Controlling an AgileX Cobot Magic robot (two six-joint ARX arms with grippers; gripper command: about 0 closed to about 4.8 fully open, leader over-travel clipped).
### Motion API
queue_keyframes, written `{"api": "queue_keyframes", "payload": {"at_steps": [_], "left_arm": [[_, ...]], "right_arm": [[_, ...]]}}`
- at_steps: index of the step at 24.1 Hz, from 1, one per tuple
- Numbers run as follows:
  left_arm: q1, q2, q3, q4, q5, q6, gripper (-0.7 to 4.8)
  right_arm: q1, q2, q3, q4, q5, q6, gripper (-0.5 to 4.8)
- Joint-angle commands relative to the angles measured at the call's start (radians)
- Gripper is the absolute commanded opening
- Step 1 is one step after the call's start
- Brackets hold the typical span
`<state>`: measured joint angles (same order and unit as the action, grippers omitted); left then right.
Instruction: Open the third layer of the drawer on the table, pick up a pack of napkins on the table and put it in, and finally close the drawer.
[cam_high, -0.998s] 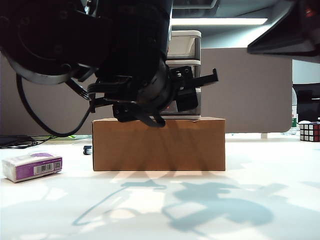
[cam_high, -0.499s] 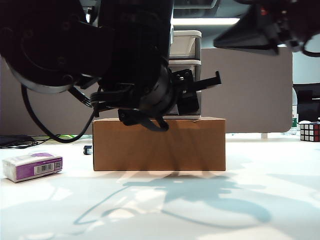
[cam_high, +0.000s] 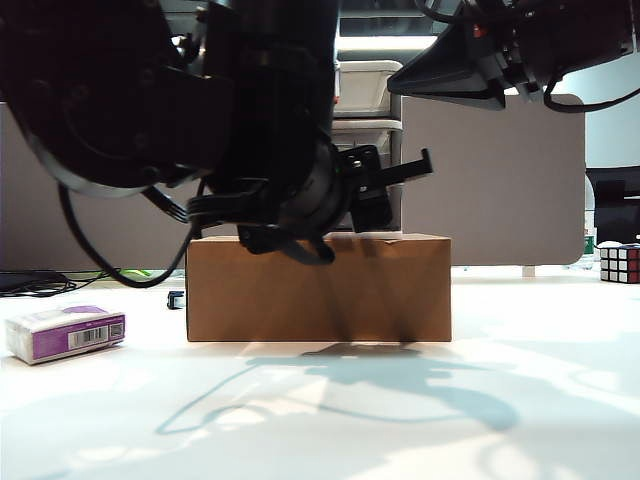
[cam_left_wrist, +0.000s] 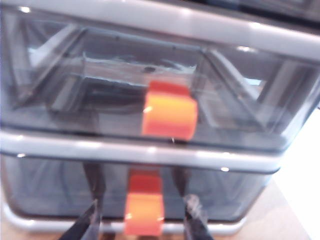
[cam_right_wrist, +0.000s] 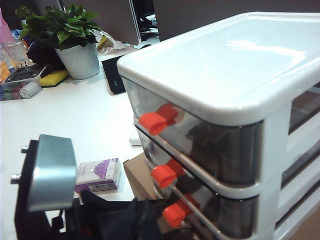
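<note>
The drawer (cam_high: 368, 92), a white-framed cabinet with three smoky fronts and red handles, stands on a brown cardboard box (cam_high: 318, 288) on the white table (cam_high: 520, 400). My left gripper (cam_left_wrist: 140, 221) is open in front of the third layer (cam_left_wrist: 60, 192). Its fingers (cam_left_wrist: 86, 225) pass on either side of that layer's red handle (cam_left_wrist: 144, 212) with a gap on both sides. The third layer is shut. The pack of napkins (cam_high: 65, 333), purple and white, lies on the table at the far left, also visible from above (cam_right_wrist: 97, 175). My right gripper (cam_high: 440, 80) hangs high at the upper right; its jaws are not discernible.
A Rubik's cube (cam_high: 620, 263) sits at the far right edge. A small black object (cam_high: 176, 298) lies left of the box. A potted plant (cam_right_wrist: 70, 35) and desk clutter stand beyond the cabinet. A grey partition (cam_high: 500, 180) closes the back.
My right arm has swung leftwards into the upper right of the exterior view. The left arm has stayed at the cabinet front, almost still.
</note>
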<state>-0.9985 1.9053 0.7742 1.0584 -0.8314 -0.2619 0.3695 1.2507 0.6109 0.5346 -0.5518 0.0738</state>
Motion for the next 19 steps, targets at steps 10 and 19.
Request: {"api": "queue_keyframes", "payload": {"at_steps": [10,19], "left_arm": [[-0.002,0.029,0.084,-0.034,-0.053,0.071,2.05],[0.006,0.029,0.084,-0.048,-0.072,0.068,1.57]], "right_arm": [[0.0,-0.001,0.005,0.024,-0.005,-0.023,-0.06],[0.0,-0.001,0.005,0.024,-0.004,-0.03,-0.06]]}}
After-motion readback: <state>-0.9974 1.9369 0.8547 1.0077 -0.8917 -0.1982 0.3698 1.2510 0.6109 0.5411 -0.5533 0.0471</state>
